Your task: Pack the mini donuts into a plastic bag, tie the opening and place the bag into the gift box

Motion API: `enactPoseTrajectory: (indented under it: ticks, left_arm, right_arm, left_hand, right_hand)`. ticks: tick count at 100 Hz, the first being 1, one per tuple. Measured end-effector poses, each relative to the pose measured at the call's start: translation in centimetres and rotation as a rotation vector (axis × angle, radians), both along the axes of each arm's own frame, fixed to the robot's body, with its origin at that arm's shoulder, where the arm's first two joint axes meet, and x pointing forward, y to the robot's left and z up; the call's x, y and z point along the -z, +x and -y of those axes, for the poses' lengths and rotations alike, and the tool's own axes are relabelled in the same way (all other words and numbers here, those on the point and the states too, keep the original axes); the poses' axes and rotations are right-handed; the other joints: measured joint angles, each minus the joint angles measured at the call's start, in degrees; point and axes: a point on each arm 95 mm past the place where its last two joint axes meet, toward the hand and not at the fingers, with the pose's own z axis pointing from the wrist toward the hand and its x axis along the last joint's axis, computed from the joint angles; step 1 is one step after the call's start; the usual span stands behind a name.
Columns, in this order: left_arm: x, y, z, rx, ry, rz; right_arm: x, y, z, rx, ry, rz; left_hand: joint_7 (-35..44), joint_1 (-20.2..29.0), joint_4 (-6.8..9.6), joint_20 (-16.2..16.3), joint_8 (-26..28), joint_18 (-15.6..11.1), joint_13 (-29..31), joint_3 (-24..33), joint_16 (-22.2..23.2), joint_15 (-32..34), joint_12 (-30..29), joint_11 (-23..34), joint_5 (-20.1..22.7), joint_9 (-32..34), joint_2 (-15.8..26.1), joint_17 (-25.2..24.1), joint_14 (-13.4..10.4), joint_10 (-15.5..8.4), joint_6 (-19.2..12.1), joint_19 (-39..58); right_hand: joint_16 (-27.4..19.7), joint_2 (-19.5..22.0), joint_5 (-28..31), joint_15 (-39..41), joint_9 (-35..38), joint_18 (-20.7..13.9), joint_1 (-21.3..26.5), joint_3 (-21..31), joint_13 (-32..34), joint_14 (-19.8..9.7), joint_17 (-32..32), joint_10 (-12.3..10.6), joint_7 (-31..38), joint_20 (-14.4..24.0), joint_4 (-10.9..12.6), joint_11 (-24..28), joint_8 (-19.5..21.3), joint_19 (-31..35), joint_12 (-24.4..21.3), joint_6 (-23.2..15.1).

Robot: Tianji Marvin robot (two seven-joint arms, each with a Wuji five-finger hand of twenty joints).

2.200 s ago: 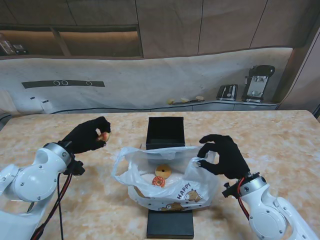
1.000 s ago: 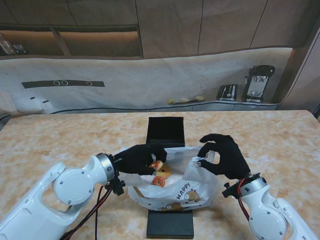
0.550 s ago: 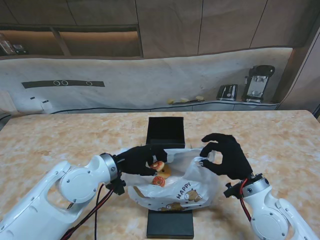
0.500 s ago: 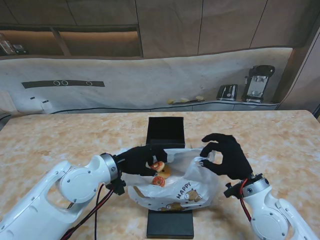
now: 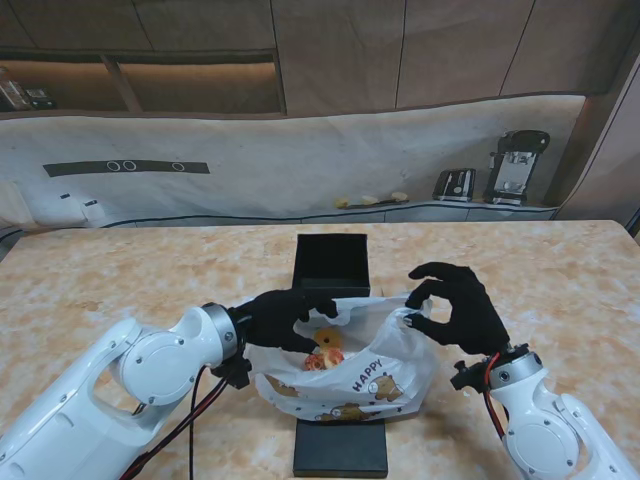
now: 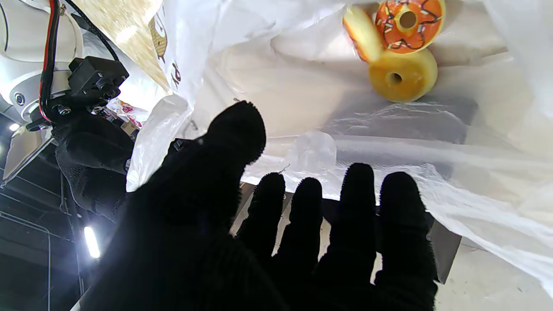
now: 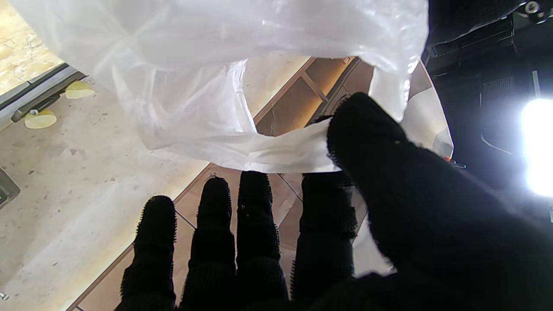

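Three donuts (image 6: 399,43) in bag (image 5: 385,375), right hand (image 5: 462,308) pinching rim

The stand view is evenly lit, sharp, with soft shadows on the table (image 5: 150,270). Both wrist views show hard glare from bright lamps and dark surroundings there. One donut (image 6: 362,32) in the left wrist view is motion-blurred; the gloved fingers (image 7: 255,224) render as near-featureless black.

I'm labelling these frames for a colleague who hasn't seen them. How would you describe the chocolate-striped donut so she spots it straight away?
Start at the white plastic bag in the middle of the table, between the two black boxes. Look inside its open mouth, where three mini donuts lie bunched together. It is the orange donut with dark stripes and sprinkles; the plain yellow donut touching it has neither.
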Motion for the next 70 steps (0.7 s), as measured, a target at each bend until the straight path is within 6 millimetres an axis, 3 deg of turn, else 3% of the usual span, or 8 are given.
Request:
enactPoseTrajectory:
  ticks: [15,31,44,58,70]
  left_arm:
    - [-0.8,-0.2,-1.2,-0.054,-0.026,0.044]
    - [-2.0,-0.7,-3.5,-0.141,-0.069,0.199]
    - [-3.0,-1.3,-5.9,-0.263,-0.11,0.293]
    - [-2.9,-1.9,-8.7,-0.39,-0.083,0.322]
    - [-2.0,-2.4,-11.0,-0.497,-0.069,0.305]
  right_arm:
    - [-0.1,0.0,0.0,-0.003,0.006,0.003]
    - [0.0,0.1,0.1,-0.002,0.012,0.005]
    - [0.1,0.3,0.1,0.0,0.02,-0.001]
    - [0.1,0.3,0.1,0.0,0.026,-0.003]
    - [0.1,0.3,0.1,0.001,0.03,-0.004]
  left_hand:
    - [-0.2,0.0,0.0,0.0,-0.1,0.0,-0.2,-3.5,-0.6,-0.2,-0.4,0.0,0.3,0.0,1.8,-0.1,0.0,0.0,0.0,0.0]
    - [0.3,0.2,0.0,0.0,-0.4,0.0,1.2,-4.3,-0.6,0.1,-0.4,1.7,4.6,2.4,3.6,0.3,-0.1,-0.2,-1.2,-0.8]
    - [7.3,5.9,0.0,0.0,1.7,0.0,4.7,-5.0,-0.3,2.8,-0.3,4.0,9.9,6.9,3.9,1.8,-0.1,-1.1,-3.8,-0.6]
    - [15.7,10.9,0.0,0.0,0.2,0.1,7.9,-11.4,2.1,5.7,10.3,3.2,15.8,13.8,3.7,3.3,-0.3,-1.8,-6.0,0.6]
    - [16.9,11.7,0.0,0.0,-0.2,0.2,8.1,-16.0,2.6,6.0,11.7,3.0,17.1,14.9,4.6,3.1,-0.3,-2.3,-6.9,0.6]
  right_hand:
    - [0.0,0.0,0.0,0.0,0.0,0.0,0.0,0.0,0.0,0.0,0.0,0.0,0.0,0.0,0.0,0.0,0.0,0.0,0.0,0.0]
    - [0.0,0.0,0.0,0.0,0.0,0.0,0.0,0.0,0.0,0.0,0.0,0.0,0.0,0.0,0.0,0.0,0.0,0.0,0.0,0.0]
    - [0.0,0.0,0.0,0.0,0.0,0.0,0.0,0.0,0.0,0.0,0.0,0.0,0.0,0.0,0.0,0.0,0.0,0.0,0.0,0.0]
    - [0.0,0.0,0.0,0.0,0.0,0.0,0.0,0.0,0.0,0.0,0.0,0.0,0.0,0.0,0.0,0.0,0.0,0.0,0.0,0.0]
    - [0.0,0.0,0.0,0.0,0.0,0.0,0.0,0.0,0.0,0.0,0.0,0.0,0.0,0.0,0.0,0.0,0.0,0.0,0.0,0.0]
